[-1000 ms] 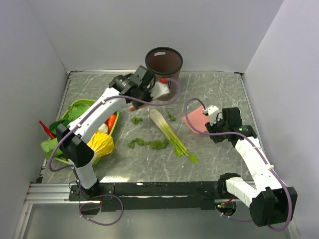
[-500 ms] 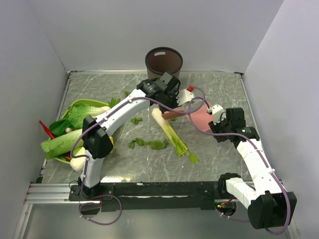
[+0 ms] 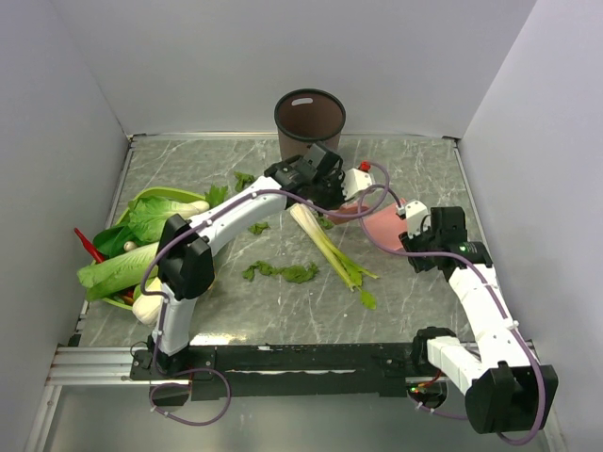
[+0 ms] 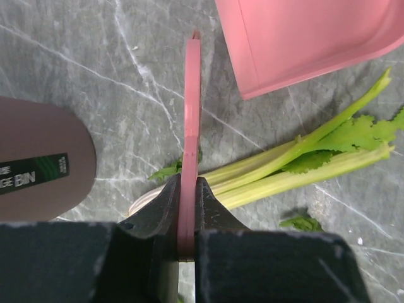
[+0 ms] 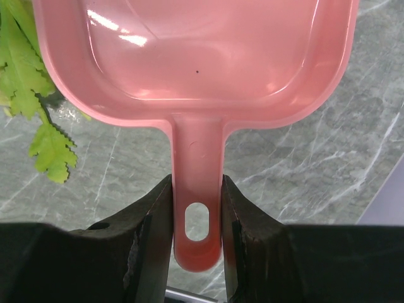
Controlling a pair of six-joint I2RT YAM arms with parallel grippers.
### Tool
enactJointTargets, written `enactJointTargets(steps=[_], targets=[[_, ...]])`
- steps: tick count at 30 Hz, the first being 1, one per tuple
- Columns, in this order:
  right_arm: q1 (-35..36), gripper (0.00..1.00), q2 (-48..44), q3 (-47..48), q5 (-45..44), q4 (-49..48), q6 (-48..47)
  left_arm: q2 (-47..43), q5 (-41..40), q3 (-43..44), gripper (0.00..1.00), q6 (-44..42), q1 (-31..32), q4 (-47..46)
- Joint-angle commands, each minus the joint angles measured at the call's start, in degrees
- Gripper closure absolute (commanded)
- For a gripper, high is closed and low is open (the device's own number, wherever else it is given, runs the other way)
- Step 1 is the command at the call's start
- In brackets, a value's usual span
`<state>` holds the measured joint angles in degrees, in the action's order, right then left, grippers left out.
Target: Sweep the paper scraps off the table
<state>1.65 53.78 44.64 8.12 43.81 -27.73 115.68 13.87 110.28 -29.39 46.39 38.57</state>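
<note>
Grey-green marble-patterned table [image 3: 424,160] fills the white-walled booth, partly hidden under both arms. At the back stands a round brown bin [image 3: 310,115]. A pink plastic dustpan [image 5: 189,50] is held above the table, its handle clamped in the right gripper [image 5: 197,189]; the top view shows the right gripper covering part of it. The left gripper [image 4: 187,183] is closed on a thin pink tool [image 4: 190,113], seen edge-on, its kind unclear. A long white-and-green stalk [image 3: 325,245] lies near the pan. Small dark-green paper scraps [image 3: 281,273] lie beyond the stalk, apart from the pan; one scrap [image 4: 302,222] lies just beside the stalk.

ragged dark-green paper scraps [image 3: 283,273] scattered flat, grey-green marble table [image 3: 424,174]
</note>
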Motion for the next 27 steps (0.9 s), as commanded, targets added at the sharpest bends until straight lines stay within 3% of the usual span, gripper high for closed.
enactJointTargets(steps=[1,14,21,27], targets=[[-0.5,1.0,0.9,2.2,-0.2,-0.2,0.6,-0.6,0.2,-2.5,0.99,-1.8,0.0,-6.2],[-0.5,1.0,4.4,3.8,0.5,-1.4,0.8,-1.9,-19.8,-7.3,0.99,-8.1,-5.4,-8.9],[-0.5,1.0,6.7,5.5,1.1,-1.8,0.9,-1.8,-21.2,-4.6,0.99,-5.1,-10.3,-0.7],[-0.5,1.0,8.0,5.9,2.2,-2.1,1.4,-8.4,-18.3,-10.8,0.99,-5.0,-10.9,-3.3]])
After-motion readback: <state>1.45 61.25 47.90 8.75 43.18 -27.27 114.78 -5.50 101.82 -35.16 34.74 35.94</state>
